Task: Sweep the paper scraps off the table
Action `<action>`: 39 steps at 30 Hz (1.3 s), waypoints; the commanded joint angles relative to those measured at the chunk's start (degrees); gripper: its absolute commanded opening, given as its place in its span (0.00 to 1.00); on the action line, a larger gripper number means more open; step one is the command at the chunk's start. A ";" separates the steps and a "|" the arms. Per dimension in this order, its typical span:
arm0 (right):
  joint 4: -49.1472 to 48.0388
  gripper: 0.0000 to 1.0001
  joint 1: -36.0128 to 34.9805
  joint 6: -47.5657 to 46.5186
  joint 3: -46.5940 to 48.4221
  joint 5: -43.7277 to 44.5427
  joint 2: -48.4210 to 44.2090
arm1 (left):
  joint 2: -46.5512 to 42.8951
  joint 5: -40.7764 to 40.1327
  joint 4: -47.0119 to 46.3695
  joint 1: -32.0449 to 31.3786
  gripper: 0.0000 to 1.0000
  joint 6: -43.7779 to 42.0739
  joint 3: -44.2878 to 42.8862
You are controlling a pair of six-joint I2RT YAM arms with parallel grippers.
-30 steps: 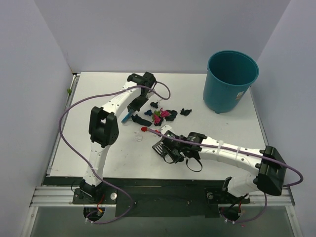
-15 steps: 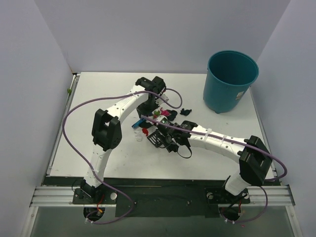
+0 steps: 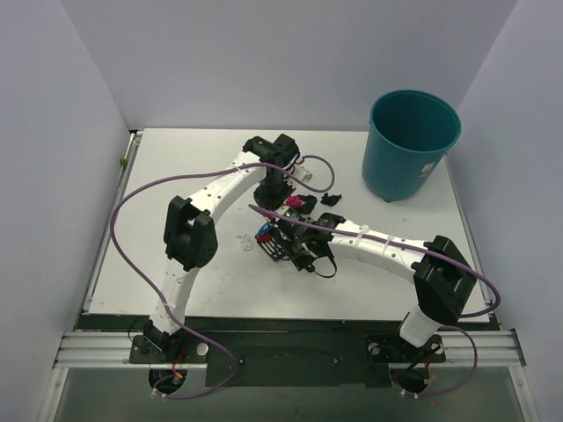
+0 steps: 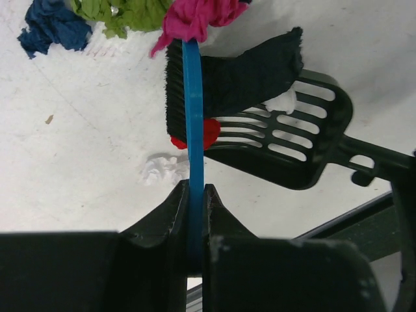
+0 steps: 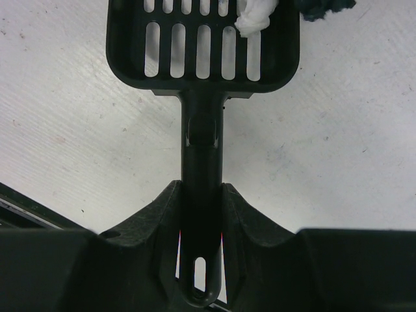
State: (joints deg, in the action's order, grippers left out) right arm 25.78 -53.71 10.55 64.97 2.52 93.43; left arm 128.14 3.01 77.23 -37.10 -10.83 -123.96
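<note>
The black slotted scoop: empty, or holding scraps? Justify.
Not empty: a white scrap lies on the scoop, over its slots near one corner, visible in both wrist views.

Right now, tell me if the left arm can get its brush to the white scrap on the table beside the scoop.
Probably yes. The white scrap lies on bare table close beside the brush, outside the scoop, with nothing between them.

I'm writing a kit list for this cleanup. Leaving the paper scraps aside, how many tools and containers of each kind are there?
Small blue hand brush with black bristles: 1
Black slotted plastic scoop: 1
Teal round plastic bin: 1
Total: 3
</note>
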 commanded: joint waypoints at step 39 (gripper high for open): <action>-0.12 0.00 -8.24 0.44 -10.40 -1.03 -14.60 | -14.85 -18.38 -1.30 7.40 0.00 17.33 13.31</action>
State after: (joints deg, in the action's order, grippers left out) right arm 20.05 -60.62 10.83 52.23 3.14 78.52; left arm 111.22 -12.47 75.90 -29.65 5.80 -109.40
